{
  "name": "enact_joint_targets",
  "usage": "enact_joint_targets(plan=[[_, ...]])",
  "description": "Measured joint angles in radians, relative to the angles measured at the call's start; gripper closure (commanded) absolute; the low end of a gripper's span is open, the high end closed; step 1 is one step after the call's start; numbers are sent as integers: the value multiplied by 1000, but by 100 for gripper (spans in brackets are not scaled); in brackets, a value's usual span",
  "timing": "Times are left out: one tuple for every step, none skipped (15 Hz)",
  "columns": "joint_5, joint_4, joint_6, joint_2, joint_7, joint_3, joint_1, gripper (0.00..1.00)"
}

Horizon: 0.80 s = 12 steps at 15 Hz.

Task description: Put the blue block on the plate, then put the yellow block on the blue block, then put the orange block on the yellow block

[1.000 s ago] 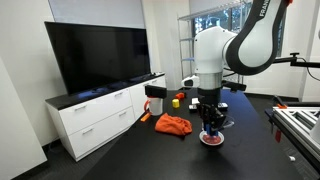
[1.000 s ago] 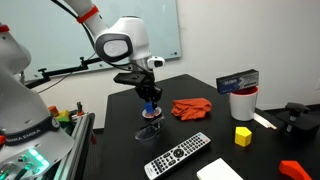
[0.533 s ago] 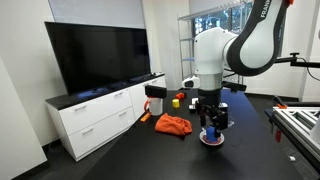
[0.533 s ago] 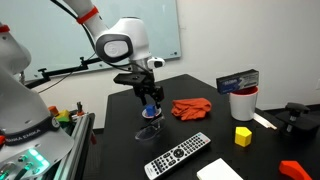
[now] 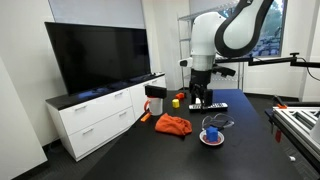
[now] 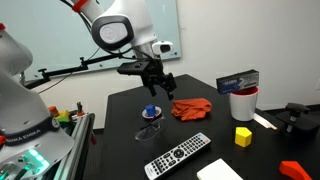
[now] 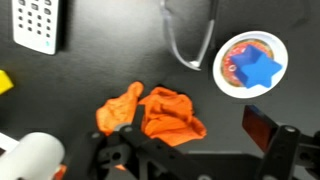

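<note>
The blue block (image 7: pixel 260 68) is star-shaped and lies on the small plate (image 7: pixel 232 52), also seen in both exterior views (image 5: pixel 211 133) (image 6: pixel 151 111). My gripper (image 6: pixel 155 86) hangs open and empty well above the table, up and to one side of the plate (image 5: pixel 200 101). In the wrist view one finger (image 7: pixel 266 129) shows at the lower right with nothing between the jaws. On the table's near side in an exterior view sits the yellow block (image 6: pixel 242 136); it just shows at the wrist view's left edge (image 7: pixel 3 82). The orange block (image 6: pixel 293 168) lies at the lower right corner.
A crumpled orange cloth (image 7: pixel 155 112) (image 6: pixel 190 108) lies beside the plate. A clear loop-shaped thing (image 7: pixel 190 40) rests next to the plate. A remote (image 6: pixel 180 155) and a white cup (image 6: pixel 242 103) with a dark box (image 6: pixel 238 80) on top stand on the black table. A TV (image 5: pixel 98 55) stands behind.
The gripper went from shut on the blue block at the plate to open. It then rose and drew back, leaving the block on the plate.
</note>
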Motion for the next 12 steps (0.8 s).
enact_joint_targets(plan=[[-25,15,0,-18,2,-36,-25,0],[-53,38,-1,-26,9,-71,-54,0],[-83,64,-1,-25,24,-103,-83,0],[-107,92,-1,-15,43,-129,-108,0],[-130,121,-1,4,73,-150,-129,0],[-150,157,-1,33,112,-166,-145,0],[-164,194,-1,68,152,-178,-154,0],[-172,236,-3,108,193,-186,-159,0],[-173,278,-6,153,231,-191,-160,0],[-173,320,-7,198,266,-194,-160,0],[-173,362,-13,243,302,-194,-160,0],[-173,404,-22,288,335,-194,-159,0]])
